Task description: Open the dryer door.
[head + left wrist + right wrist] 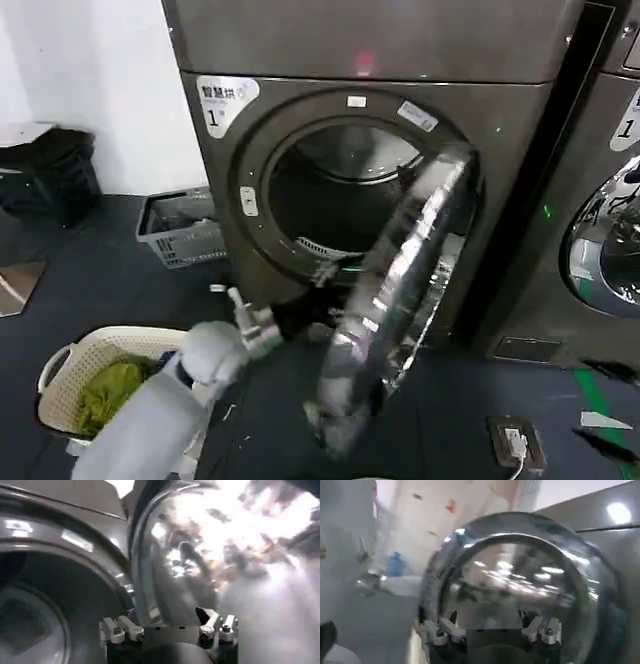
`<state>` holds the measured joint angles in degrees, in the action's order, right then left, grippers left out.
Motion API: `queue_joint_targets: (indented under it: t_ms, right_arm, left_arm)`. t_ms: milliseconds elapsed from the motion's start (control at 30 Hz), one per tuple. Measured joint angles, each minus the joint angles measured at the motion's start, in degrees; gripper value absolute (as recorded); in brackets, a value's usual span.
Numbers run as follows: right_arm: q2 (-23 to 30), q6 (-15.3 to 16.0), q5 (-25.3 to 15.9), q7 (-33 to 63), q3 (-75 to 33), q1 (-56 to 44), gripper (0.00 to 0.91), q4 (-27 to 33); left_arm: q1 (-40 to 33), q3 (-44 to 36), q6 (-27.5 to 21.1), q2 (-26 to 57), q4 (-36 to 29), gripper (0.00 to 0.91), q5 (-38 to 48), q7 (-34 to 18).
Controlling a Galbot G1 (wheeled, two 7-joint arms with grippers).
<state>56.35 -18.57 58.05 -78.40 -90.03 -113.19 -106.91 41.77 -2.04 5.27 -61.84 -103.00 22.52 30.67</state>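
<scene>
We see the dryer door [400, 290] swung partly open from the dryer [380, 130], its chrome rim edge-on to the head camera and the round drum opening [340, 200] exposed behind it. The door hangs from the right side of the opening. Our left arm [190, 380] reaches from lower left toward the door's lower inner edge. The left pincer [170, 630] sits just before the door's shiny rim [150, 555] (fingers spread apart, nothing between them). The right pincer [490, 630] faces the door's domed glass [520, 590] from outside, fingers likewise parted and holding nothing. A pale laundry basket [90, 360] with green cloth stands on the floor at lower left; a grey crate [180, 235] sits beside the machine.
</scene>
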Motion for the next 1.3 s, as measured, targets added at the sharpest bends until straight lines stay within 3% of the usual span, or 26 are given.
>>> queue_joint_targets:
  t_ms: [167, 233, 300, 567, 700, 833, 1000, 1167, 1300]
  right_arm:
    - [10.3, -5.1, -3.3, 7.5, -7.5, -4.2, 0.907, -0.1]
    - [13.8, -7.2, -6.1, 11.8, -9.5, -4.6, 0.907, 0.4]
    - [17.0, -7.2, -10.5, 18.3, -11.5, -4.7, 0.907, 0.7]
    - [27.6, 0.1, -28.7, 48.9, -20.2, -1.6, 0.907, -0.5]
    - [32.4, 8.4, -38.8, 63.9, -24.8, 0.8, 0.907, -2.9]
    - [35.6, 13.9, -44.1, 77.1, -28.9, 3.7, 0.907, -3.7]
    - [35.9, 20.3, -46.3, 88.5, -34.6, 6.7, 0.907, -4.2]
    - [35.9, 29.4, -50.0, 100.4, -38.7, 8.0, 0.907, -4.6]
    - [35.9, 29.8, -54.3, 103.9, -42.3, 8.1, 0.907, -2.6]
  left_arm:
    - [-4.5, -7.0, 0.5, -2.3, 2.3, 0.907, 0.1, -1.6]
    - [-6.2, -9.7, 0.6, -3.6, 3.1, 0.907, 0.0, -2.2]
    - [-7.6, -12.3, 0.6, -5.2, 4.3, 0.907, -0.4, -2.8]
    - [-11.8, -20.1, 0.6, -13.0, 9.2, 0.907, -2.6, -5.0]
    - [-13.3, -22.7, 1.1, -17.1, 12.2, 0.907, -3.3, -5.2]
    - [-14.4, -23.9, 1.2, -20.7, 15.6, 0.907, -3.8, -5.7]
    - [-15.9, -24.5, 1.4, -24.0, 19.1, 0.907, -4.2, -5.7]
    - [-17.6, -25.1, 1.4, -26.8, 22.2, 0.907, -4.7, -6.3]
    - [-18.7, -25.7, 1.2, -28.3, 23.8, 0.907, -4.9, -6.5]
